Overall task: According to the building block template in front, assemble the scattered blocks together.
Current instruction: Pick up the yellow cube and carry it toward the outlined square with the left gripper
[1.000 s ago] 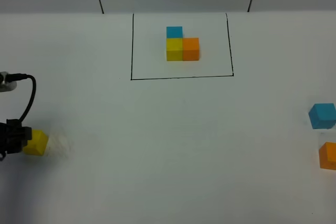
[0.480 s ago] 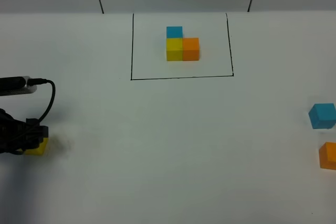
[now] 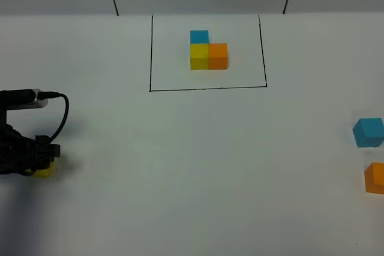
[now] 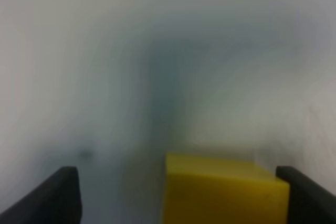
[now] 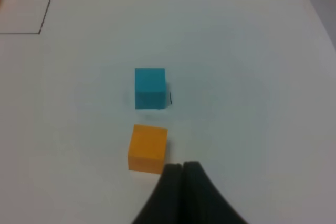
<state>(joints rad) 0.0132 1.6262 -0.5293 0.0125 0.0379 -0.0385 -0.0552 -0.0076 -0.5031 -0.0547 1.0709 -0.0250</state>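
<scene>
The left gripper [image 4: 177, 196] has dropped over the yellow block [image 3: 43, 172] at the far left (jaws spread wide, one seemingly touching it), so a grasp looks imminent, well apart from the template [image 3: 208, 52].

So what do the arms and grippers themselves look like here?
The left gripper is matte black with two blunt wedge-shaped fingers. A thin black cable loops from a silver-grey cylindrical plug at its wrist. The right gripper is also black, its fingers tapering to rounded tips. No markings show.

lab, white table [image 3: 192, 178] w/ drawn frame [image 3: 207, 89]
</scene>
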